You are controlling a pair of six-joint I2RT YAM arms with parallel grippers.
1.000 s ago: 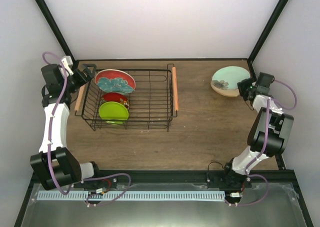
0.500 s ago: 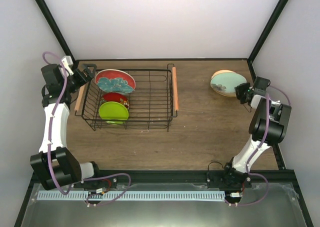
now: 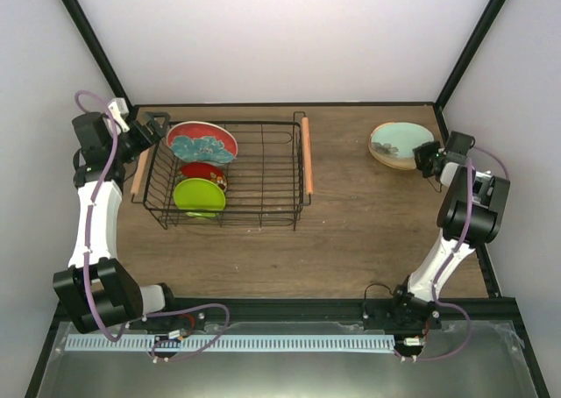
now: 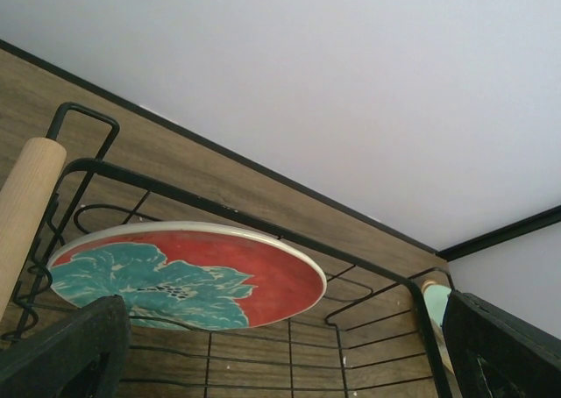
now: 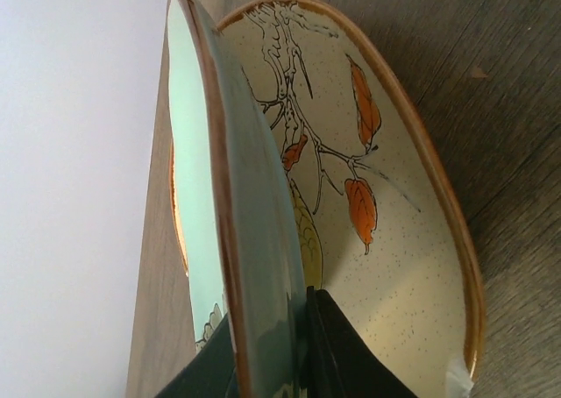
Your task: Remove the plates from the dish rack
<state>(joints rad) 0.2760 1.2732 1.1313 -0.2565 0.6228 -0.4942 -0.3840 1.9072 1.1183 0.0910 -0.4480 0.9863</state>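
Note:
The dish rack (image 3: 230, 123) stands at the back left and holds the red-rimmed teal floral plate (image 3: 202, 142), the small red patterned plate (image 3: 203, 172) and the lime green plate (image 3: 199, 195). My left gripper (image 3: 156, 128) is open at the rack's back left corner, its fingers wide apart in front of the floral plate (image 4: 188, 271), not touching it. My right gripper (image 3: 427, 156) is shut on the rim of the pale mint green plate (image 3: 399, 140), held tilted on edge (image 5: 254, 205) against the cream plate (image 5: 394, 240) lying on the table at the back right.
The rack's orange-brown handles run along its left side (image 4: 26, 205) and right side (image 3: 306, 155). Black frame posts and white walls close in the back and both sides. Bare wooden table (image 3: 351, 214) lies between the rack and the two plates at the right.
My right gripper has moved down a little with the mint plate, tilting it over the cream plate. The left arm and the rack's plates have not moved.

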